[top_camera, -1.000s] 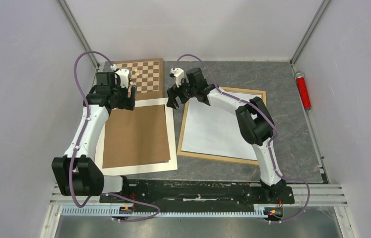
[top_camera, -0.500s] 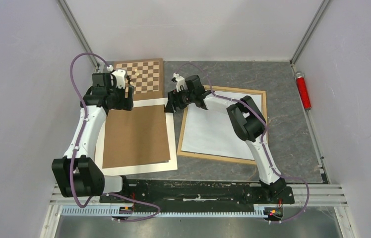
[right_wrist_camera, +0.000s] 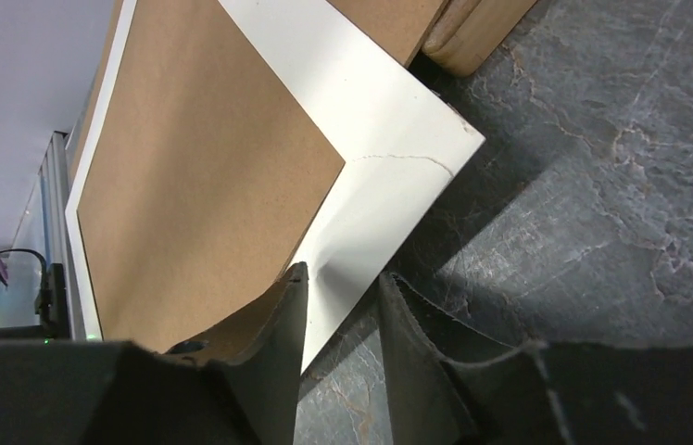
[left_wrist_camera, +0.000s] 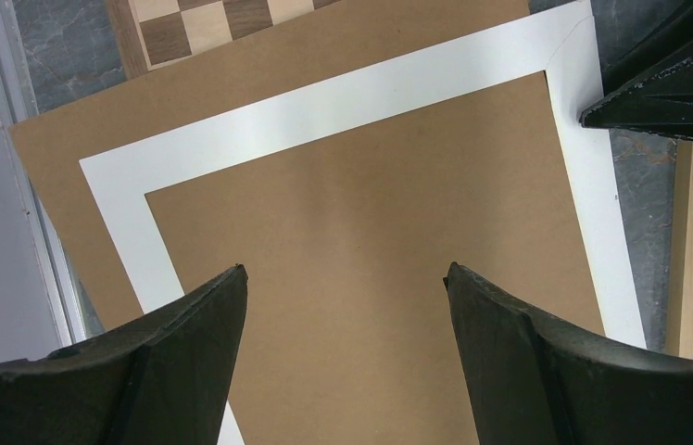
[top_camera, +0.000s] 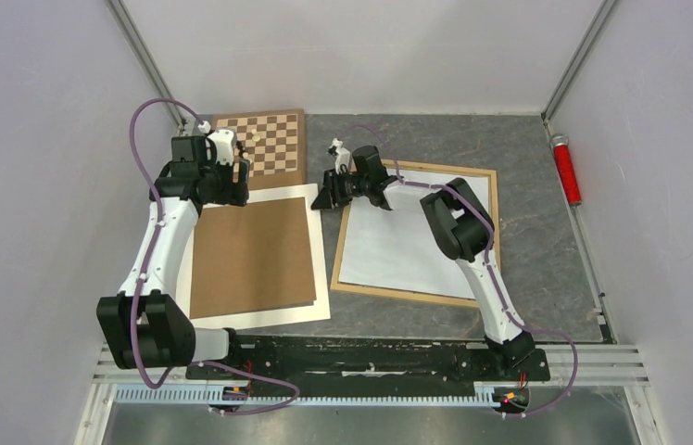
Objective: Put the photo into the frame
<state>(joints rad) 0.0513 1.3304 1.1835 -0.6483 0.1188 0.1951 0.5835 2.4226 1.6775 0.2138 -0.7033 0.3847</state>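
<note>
The photo does not show in any view. The light wood frame (top_camera: 398,294) lies right of centre with a plain white sheet (top_camera: 408,241) inside it; its edge (left_wrist_camera: 690,250) shows in the left wrist view too. My right gripper (top_camera: 324,197) (right_wrist_camera: 343,273) is low at the far right corner of the white mat (top_camera: 320,278) (right_wrist_camera: 380,148). Its jaws are narrowed with the mat's edge between them and a gap still showing. My left gripper (top_camera: 234,185) (left_wrist_camera: 346,269) hangs open over the brown backing board (top_camera: 250,255) (left_wrist_camera: 371,213), holding nothing.
A checkered chessboard (top_camera: 273,139) lies at the back left, partly under the mat and board. A red cylinder (top_camera: 565,170) rests by the right wall. Walls close in on both sides. Bare grey table (right_wrist_camera: 584,185) separates the mat from the frame.
My right gripper has dropped to the mat's far right corner and its jaws have narrowed around the edge. The mat and board have shifted slightly. The left arm has drawn back a little.
</note>
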